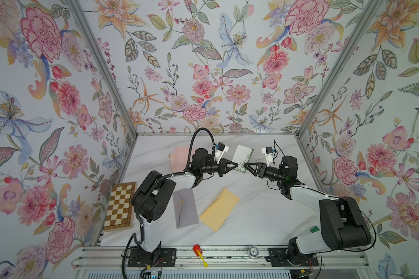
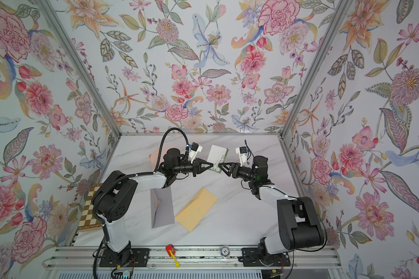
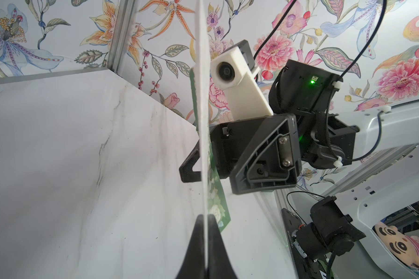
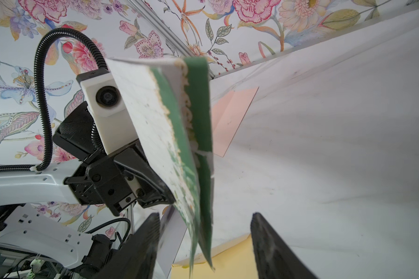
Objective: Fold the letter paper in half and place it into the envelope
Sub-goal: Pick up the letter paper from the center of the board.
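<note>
Item: white letter paper with green floral border [image 1: 242, 154], folded double, held on edge in the air above the white marbled surface [image 1: 257, 212], toward its far side.
Left jaws: clamped on the paper's lower corner.
Right jaws: apart, one on either side of the same sheet; contact cannot be told.
Flat on the surface: yellow paper envelope [image 1: 219, 209], grey paper envelope [image 1: 185, 210] just beside it, pink paper envelope [image 1: 180, 157] farther back.
</note>
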Motion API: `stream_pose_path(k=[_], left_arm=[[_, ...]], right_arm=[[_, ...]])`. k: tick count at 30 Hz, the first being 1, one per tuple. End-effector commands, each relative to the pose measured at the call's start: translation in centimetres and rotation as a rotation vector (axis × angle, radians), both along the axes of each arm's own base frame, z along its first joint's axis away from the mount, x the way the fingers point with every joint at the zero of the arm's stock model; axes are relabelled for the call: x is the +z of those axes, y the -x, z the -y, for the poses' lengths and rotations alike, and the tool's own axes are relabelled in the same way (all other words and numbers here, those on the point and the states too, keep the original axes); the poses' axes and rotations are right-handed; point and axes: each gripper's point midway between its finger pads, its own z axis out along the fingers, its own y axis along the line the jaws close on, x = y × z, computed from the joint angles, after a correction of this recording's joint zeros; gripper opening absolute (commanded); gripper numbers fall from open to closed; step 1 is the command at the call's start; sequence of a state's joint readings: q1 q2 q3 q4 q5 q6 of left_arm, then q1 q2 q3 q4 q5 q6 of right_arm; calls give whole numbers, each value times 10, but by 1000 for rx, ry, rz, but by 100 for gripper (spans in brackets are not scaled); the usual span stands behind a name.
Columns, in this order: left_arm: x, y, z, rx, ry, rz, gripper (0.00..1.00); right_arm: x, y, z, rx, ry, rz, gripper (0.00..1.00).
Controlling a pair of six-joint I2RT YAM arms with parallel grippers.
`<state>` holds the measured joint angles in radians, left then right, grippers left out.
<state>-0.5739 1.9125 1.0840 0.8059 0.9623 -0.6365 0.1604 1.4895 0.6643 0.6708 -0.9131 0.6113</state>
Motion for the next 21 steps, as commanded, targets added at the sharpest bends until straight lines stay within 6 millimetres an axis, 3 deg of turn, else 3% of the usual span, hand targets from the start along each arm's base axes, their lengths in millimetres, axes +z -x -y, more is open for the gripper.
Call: stream_pose_path(k=[1,8,21], left_arm=[[24,3,-5,0,50,43,0],[26,3,-5,2,62,44,0],[20,1,-5,14,42,34,0]], right_arm=[[13,-2,-10,44,-25,35,61],[11,-2,-18,66,-39,30,54],[19,-1,-21,77,-48,51,33]])
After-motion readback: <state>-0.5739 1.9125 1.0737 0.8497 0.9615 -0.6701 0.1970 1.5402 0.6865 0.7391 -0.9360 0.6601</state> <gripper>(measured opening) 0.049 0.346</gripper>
